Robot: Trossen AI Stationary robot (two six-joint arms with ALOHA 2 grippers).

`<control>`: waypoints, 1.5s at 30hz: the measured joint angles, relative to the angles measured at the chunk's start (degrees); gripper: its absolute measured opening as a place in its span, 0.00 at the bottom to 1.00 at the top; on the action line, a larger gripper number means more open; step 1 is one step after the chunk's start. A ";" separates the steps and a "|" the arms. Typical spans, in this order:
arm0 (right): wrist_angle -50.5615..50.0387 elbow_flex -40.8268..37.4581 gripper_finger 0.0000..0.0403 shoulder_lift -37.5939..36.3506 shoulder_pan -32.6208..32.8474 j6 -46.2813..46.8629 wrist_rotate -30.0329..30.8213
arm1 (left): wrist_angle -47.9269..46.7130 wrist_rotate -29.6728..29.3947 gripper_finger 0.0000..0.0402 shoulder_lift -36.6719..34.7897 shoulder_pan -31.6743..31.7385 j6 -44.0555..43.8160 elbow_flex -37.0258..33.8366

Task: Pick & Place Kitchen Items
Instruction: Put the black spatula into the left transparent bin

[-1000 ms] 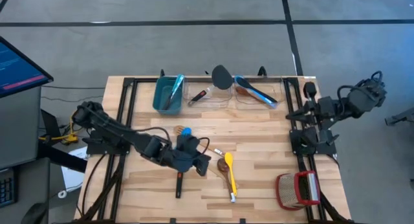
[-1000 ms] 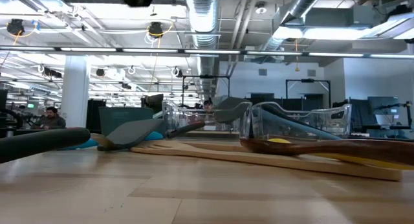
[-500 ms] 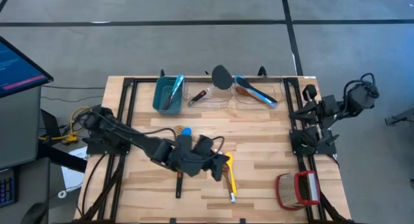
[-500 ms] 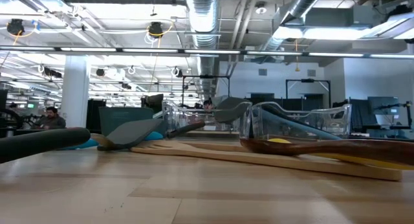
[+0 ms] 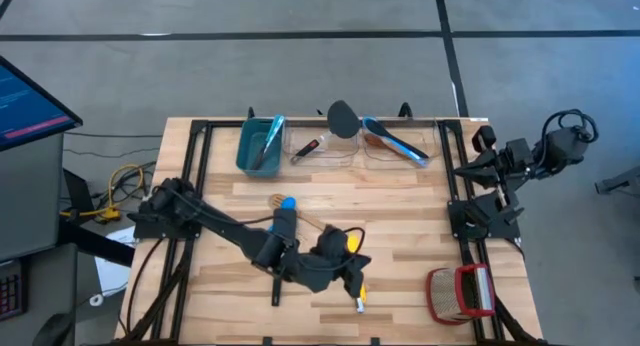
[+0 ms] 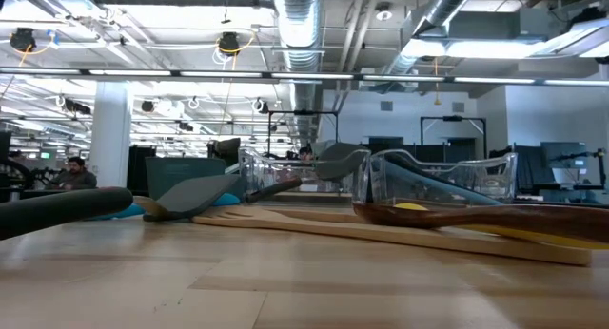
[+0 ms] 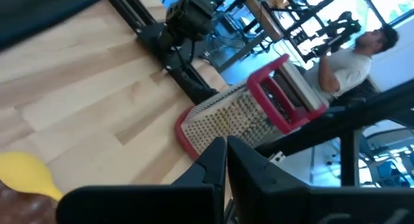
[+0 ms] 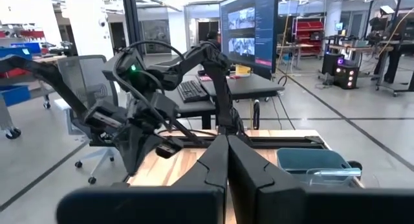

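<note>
Loose kitchen items lie mid-table: a yellow spoon (image 5: 360, 292) across a wooden spoon, a black-handled utensil (image 5: 277, 286), and a blue-tipped one (image 5: 287, 202) beside another wooden spoon (image 5: 274, 199). My left gripper (image 5: 358, 271) hovers shut over the yellow spoon, whose bowl (image 7: 26, 173) shows in the left wrist view, and holds nothing. My right gripper (image 5: 462, 169) is shut and empty at the table's right edge, raised and pointing level across the table.
A teal bin (image 5: 259, 144) with a utensil and two clear containers (image 5: 325, 146) (image 5: 396, 142) holding a black spatula and a blue spoon stand along the far edge. A red-and-tan grater (image 5: 460, 292) sits at the near right corner. Black frame rails run along both sides.
My left gripper, still shut, has swept from mid-table toward the right and near edges, and now hangs over the yellow spoon. My right arm has folded back a little toward the right edge. The utensils lie as before.
</note>
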 joint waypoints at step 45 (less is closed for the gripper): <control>-3.85 0.00 0.00 0.07 0.00 3.27 0.15 | -51.36 40.86 0.00 -0.04 1.58 -40.80 -12.31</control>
